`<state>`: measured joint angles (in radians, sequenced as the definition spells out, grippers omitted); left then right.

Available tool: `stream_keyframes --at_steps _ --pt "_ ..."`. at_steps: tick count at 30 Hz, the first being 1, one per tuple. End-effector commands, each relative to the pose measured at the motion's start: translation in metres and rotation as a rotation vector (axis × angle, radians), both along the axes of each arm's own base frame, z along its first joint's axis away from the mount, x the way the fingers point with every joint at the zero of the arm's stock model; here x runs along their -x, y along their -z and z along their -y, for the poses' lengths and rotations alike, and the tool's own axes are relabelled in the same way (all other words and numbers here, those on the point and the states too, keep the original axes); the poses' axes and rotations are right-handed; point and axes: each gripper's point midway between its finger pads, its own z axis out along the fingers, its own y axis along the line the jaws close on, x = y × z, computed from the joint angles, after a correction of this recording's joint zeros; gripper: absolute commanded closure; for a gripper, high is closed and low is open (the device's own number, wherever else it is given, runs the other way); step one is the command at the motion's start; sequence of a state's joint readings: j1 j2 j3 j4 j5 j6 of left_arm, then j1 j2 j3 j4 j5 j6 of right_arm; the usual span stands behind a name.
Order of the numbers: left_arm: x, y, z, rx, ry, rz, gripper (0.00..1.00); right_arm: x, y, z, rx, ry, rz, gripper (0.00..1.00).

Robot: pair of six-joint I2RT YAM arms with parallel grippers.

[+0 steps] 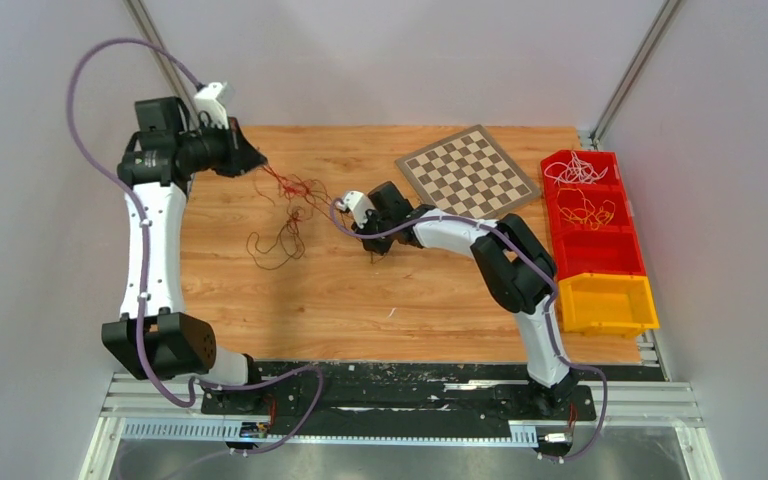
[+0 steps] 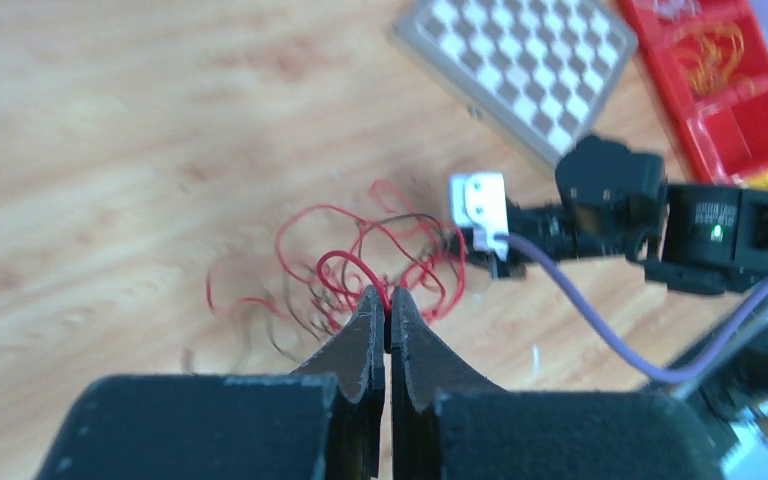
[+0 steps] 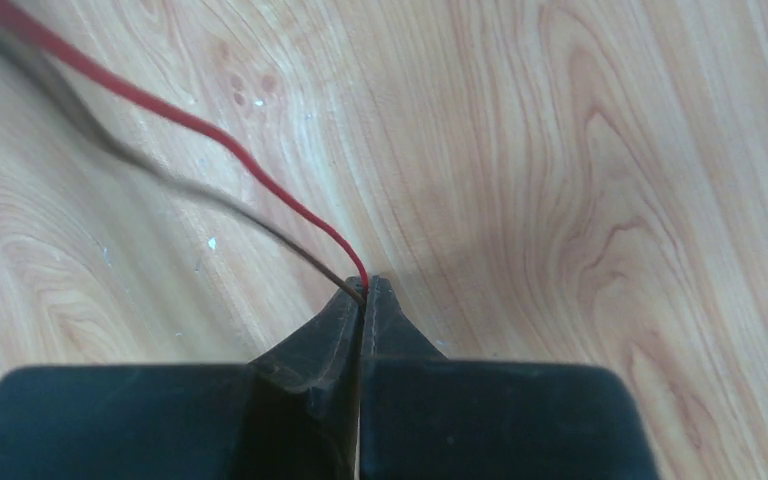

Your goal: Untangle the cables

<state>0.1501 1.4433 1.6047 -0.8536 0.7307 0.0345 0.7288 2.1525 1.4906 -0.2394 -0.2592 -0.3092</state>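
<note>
Left tool (image 2: 388, 318), at ten o'clock of the cables (image 1: 296, 192), and right tool (image 3: 364, 292), at three o'clock, each pinch strands; pulling apart could tighten knots.

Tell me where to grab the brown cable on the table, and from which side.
Grip the brown cable at its near loop. That loop lies flat on the table, spread apart from the knot in the red cable. Come straight down from above, with the claw across the strand. Closer to the knot you would likely pinch red too.
</note>
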Motion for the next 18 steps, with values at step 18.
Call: stream_keyframes --at_steps 18 --pt "-0.002 -0.234 -0.024 0.146 -0.155 0.595 1.0 0.057 0.067 0.068 0.278 -0.057 -0.266 1.0"
